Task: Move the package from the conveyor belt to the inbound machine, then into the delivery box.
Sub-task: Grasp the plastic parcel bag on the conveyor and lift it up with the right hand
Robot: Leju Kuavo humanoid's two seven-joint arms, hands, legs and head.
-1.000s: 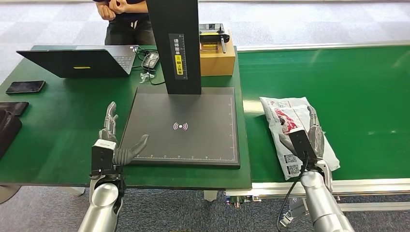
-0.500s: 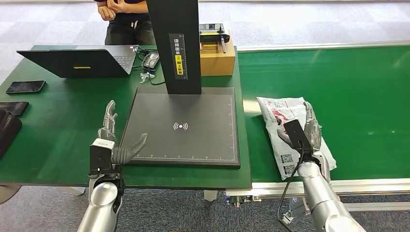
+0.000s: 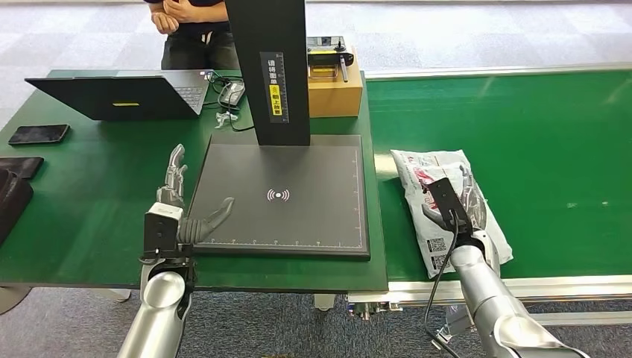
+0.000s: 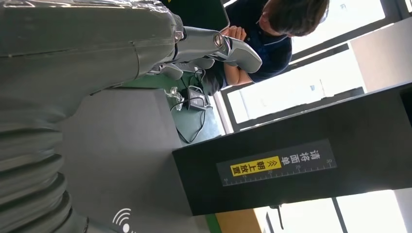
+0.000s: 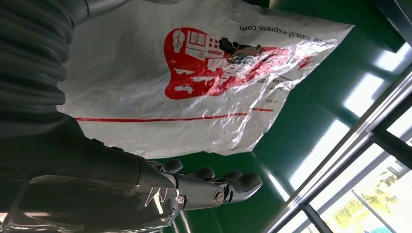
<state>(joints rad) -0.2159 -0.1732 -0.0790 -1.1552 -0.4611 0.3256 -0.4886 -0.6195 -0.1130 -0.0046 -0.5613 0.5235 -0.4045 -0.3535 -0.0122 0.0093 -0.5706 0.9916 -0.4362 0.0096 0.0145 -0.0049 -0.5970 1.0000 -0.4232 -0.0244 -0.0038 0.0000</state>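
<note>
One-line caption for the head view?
Right hand on the package on the belt; left hand open beside the scanner pad.

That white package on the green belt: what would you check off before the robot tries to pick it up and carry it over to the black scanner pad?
1. Package within reach on the conveyor belt: ok, it lies flat near the belt's front edge.
2. Right hand placed over the package: ok.
3. Right hand has a firm hold: not ok; the right wrist view shows the fingers alongside the bag, not closed around it.
4. Scanner pad free to receive it: ok, its surface is bare.
5. Left hand out of the way: not ok, its thumb reaches over the pad's front left corner.
6. Person away from the path: ok, standing behind the table.
</note>
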